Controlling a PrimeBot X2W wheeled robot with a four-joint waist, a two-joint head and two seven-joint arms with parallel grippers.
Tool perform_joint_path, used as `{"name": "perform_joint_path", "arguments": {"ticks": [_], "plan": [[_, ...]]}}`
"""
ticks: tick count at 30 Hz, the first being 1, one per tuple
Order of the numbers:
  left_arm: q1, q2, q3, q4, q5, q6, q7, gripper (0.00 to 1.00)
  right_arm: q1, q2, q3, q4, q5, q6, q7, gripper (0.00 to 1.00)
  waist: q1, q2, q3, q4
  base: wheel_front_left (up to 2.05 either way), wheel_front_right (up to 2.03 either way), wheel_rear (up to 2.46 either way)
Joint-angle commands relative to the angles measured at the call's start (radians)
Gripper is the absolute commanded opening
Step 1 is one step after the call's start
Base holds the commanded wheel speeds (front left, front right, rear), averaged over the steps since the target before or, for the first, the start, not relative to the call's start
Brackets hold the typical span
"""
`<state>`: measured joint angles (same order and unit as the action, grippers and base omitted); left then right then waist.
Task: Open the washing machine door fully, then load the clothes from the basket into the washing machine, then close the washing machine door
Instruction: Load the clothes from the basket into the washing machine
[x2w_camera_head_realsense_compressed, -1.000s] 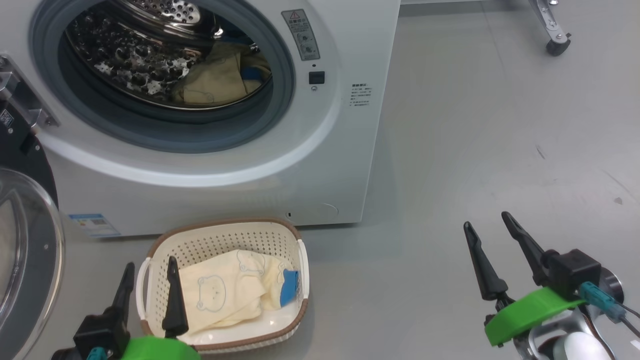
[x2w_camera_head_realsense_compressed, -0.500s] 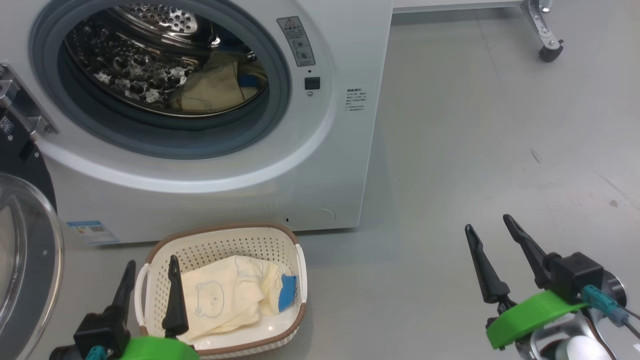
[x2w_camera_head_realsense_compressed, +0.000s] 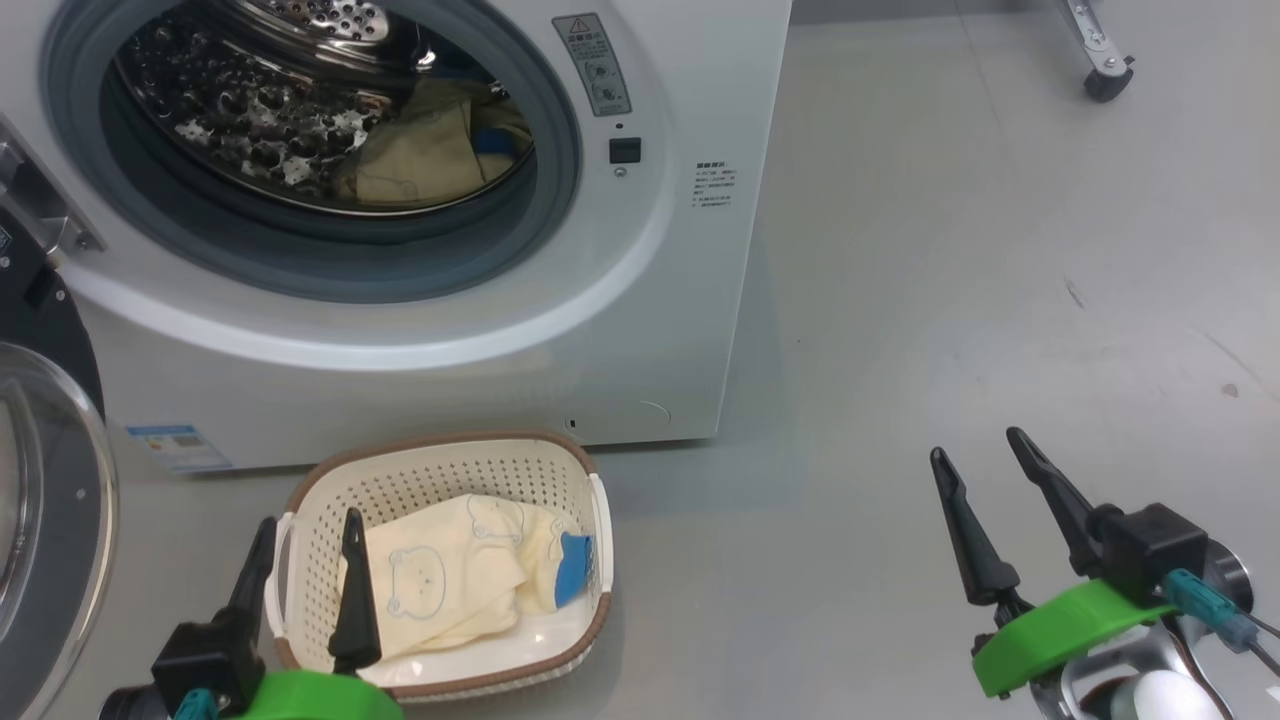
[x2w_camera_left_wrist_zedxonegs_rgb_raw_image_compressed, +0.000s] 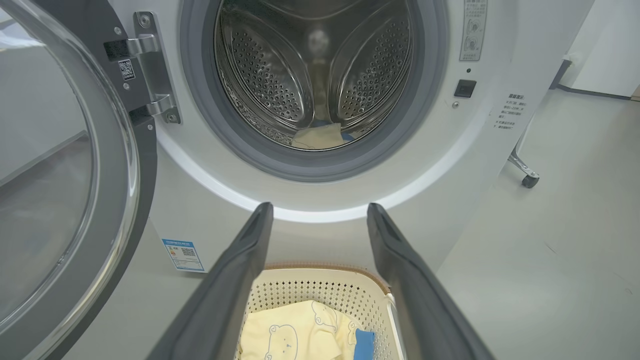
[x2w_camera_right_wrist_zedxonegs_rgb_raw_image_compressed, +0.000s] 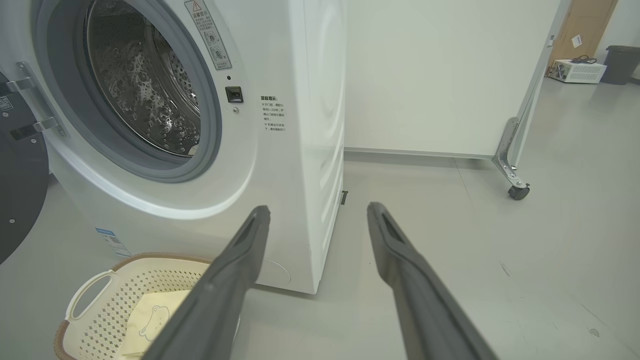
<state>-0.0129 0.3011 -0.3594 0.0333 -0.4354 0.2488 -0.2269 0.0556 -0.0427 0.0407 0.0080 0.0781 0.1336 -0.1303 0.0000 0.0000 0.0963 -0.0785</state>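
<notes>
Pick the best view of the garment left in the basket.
Head view: the cream garment lies almost whole in the basket, blue cuff included. Left wrist view cuts the garment off at its bottom edge; right wrist view catches a corner past the basket rim.

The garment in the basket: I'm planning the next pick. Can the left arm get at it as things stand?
Probably yes. The left gripper is open right by the basket, the basket's top is uncovered, and nothing lies over the garment.
</notes>
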Motion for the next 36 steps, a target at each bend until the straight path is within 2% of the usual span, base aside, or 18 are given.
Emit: {"name": "perform_joint_path", "arguments": {"ticks": [1,10,18,25,36], "plan": [[-0.048,0.024,0.037,-0.035,0.009,0.113,0.0,1.0,-0.04,-0.008,0.018,-0.033,0.002,-0.003,-0.004,1.0,0.0,0.0,0.008,0.0,0.0,0.0,0.0],[-0.101,0.035,0.028,-0.029,0.01,0.104,0.032,1.0,-0.073,-0.008,0.033,-0.03,0.02,-0.003,-0.02,1.0,0.0,0.0,0.077,-0.01,0.0,0.0,0.0],[-0.195,0.052,0.01,0.015,0.019,0.075,0.077,1.0,-0.118,-0.008,0.046,-0.023,0.034,-0.003,-0.041,1.0,0.0,0.0,0.173,-0.028,0.0,0.0,0.0],[-0.327,0.05,-0.02,0.119,0.024,0.026,0.118,1.0,-0.186,-0.008,0.067,-0.004,0.047,-0.003,-0.068,1.0,0.0,0.0,0.289,-0.057,0.0,0.0,0.0],[-0.536,0.016,-0.071,0.395,-0.006,-0.095,0.182,1.0,-0.29,-0.008,0.117,0.042,0.081,-0.003,-0.111,1.0,0.0,0.0,0.453,-0.114,0.0,0.0,0.0]]}}
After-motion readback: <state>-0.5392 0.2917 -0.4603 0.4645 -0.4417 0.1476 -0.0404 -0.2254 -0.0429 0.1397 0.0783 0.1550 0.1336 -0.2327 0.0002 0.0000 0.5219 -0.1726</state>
